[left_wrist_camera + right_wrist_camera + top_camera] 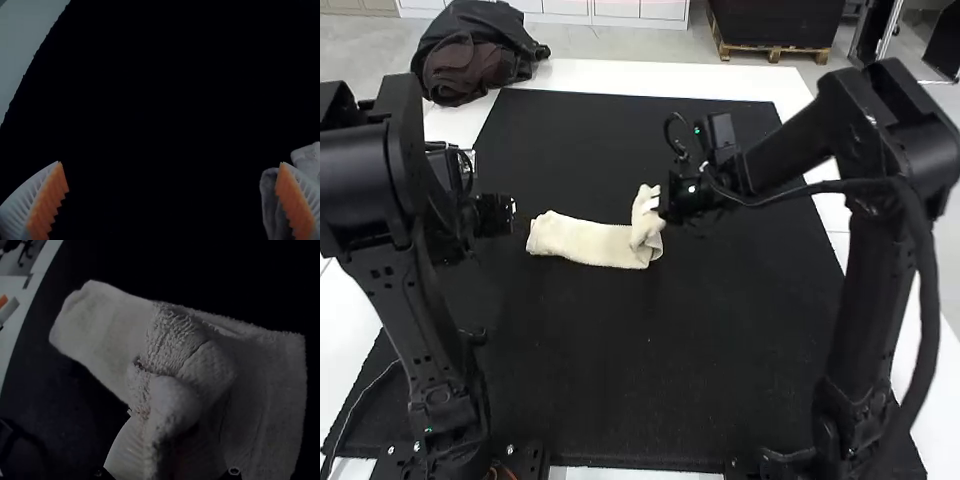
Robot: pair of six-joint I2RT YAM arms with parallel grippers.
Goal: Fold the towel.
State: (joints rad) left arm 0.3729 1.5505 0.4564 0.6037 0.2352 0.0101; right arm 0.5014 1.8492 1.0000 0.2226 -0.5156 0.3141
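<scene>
The cream towel [588,240] lies as a narrow strip on the black mat, its right end raised and bent up. At that end, the right gripper [657,203] is shut on a bunched bit of cloth. In the right wrist view the towel [95,322] wraps around the right gripper [164,432], with creased layers beside it. Just beyond the towel's left end is the left gripper [510,215]. The left wrist view has the left gripper [171,163] open, nothing between its fingers, and part of the towel [270,200] by one finger.
A black mat [650,370] covers most of the white table [665,77]. Dark clothing or a bag [475,55] is heaped at the far left corner. A cable hangs along the right arm.
</scene>
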